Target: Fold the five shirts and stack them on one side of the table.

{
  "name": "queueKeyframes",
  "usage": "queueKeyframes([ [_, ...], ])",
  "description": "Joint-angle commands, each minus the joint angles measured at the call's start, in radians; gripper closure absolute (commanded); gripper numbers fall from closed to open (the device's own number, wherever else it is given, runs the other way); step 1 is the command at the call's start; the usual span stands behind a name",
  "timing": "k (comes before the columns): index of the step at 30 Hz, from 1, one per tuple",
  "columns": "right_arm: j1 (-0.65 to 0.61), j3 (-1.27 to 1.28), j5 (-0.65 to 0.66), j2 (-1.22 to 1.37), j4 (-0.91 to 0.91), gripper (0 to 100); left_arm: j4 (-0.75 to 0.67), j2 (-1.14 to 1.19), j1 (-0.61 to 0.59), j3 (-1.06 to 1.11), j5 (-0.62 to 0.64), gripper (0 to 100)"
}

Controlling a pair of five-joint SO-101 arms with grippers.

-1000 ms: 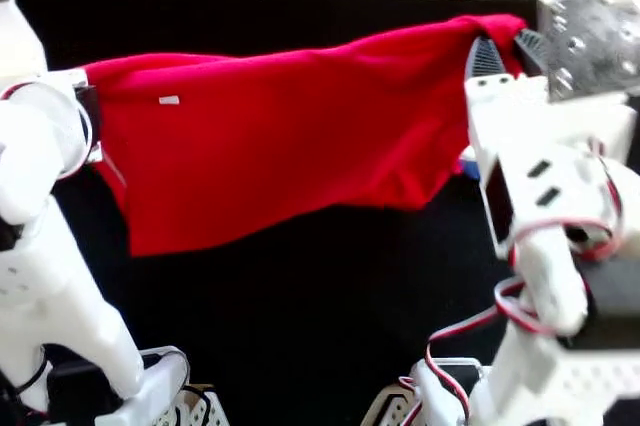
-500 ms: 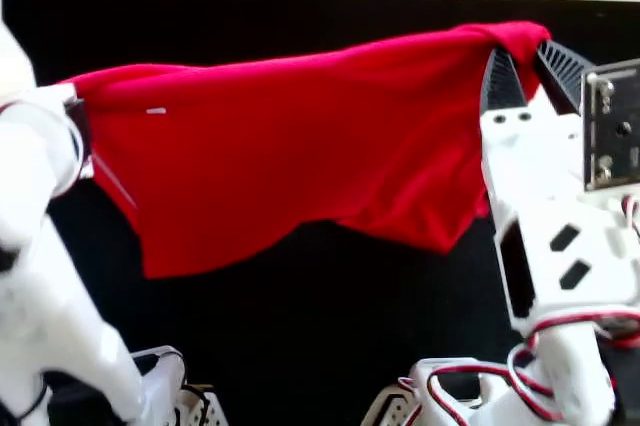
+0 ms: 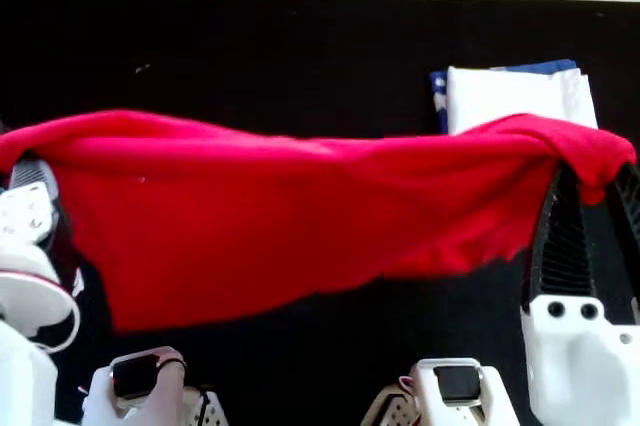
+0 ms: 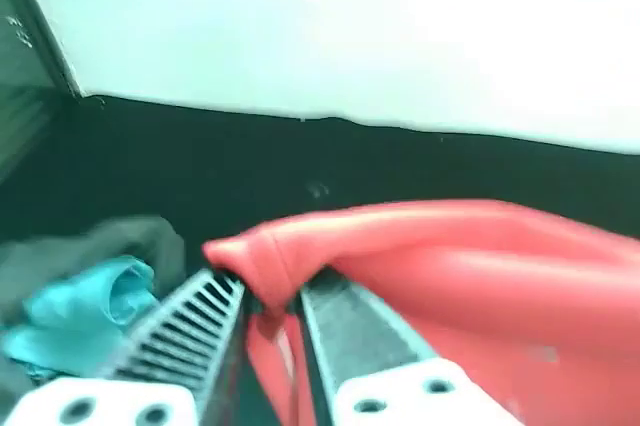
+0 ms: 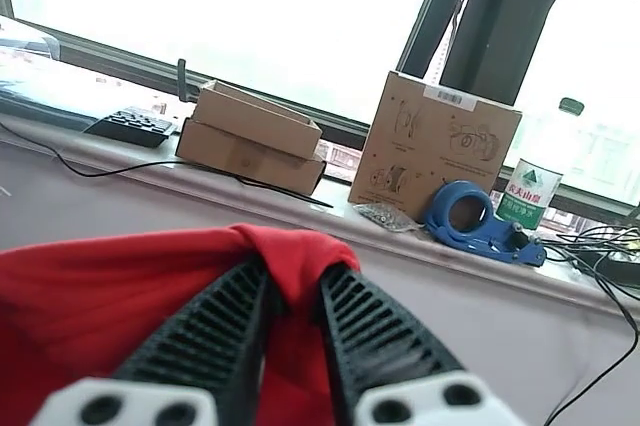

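1. Where the high view looks down on the black table (image 3: 300,46), we find one red shirt (image 3: 300,216) raised and stretched as a broad sheet between the two arms. Its lower edge hangs loose and uneven.
2. We record the left gripper (image 4: 270,291) pinching one end of the red shirt. In its own wrist view the ribbed fingers (image 4: 190,331) stand close together on a bunched fold of cloth that bulges over their tips. In the high view this gripper (image 3: 30,171) sits at the left edge, beneath the draped fabric.
3. We record the right gripper (image 5: 292,276) clamped on the opposite end. Its ribbed fingers (image 5: 215,326) are nearly pressed together, with red cloth caught between them and folded over the tips. In the high view it (image 3: 597,186) stands at the right edge, the shirt's corner draped over it.
4. We find a folded white shirt (image 3: 515,94) on the far right part of the table, beyond the raised red shirt. It lies on a blue garment (image 3: 548,67), whose edges show along its far side and its left side.
5. We note, in the left wrist view, a crumpled teal cloth (image 4: 85,311) lying against a grey cloth (image 4: 130,241) on the table, off to one side of the left gripper.
6. We observe, in the right wrist view, a window ledge behind the arm. It carries stacked cardboard boxes (image 5: 255,136), a taller carton (image 5: 440,146), a blue tape dispenser (image 5: 475,221) and a bottle (image 5: 535,181).
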Motion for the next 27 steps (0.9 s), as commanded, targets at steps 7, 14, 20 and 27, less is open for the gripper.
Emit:
queueKeyframes([
  [7, -0.002, -0.002, 0.003, 0.188, 0.002, 99.3, -0.172, 0.002, -0.018, 0.367, 0.002, 99],
  [14, -0.088, 0.079, 0.002, 0.602, -0.010, 99.3, -0.535, 0.114, -0.013, 0.768, 0.005, 99],
  [20, -0.117, 0.154, 0.002, 0.929, -0.248, 99.3, -0.672, 0.521, -0.018, 0.627, 0.008, 99],
  [27, -0.124, 0.025, 0.002, 1.110, -0.332, 99.3, -0.525, 0.986, -0.019, -0.008, 0.003, 99],
])
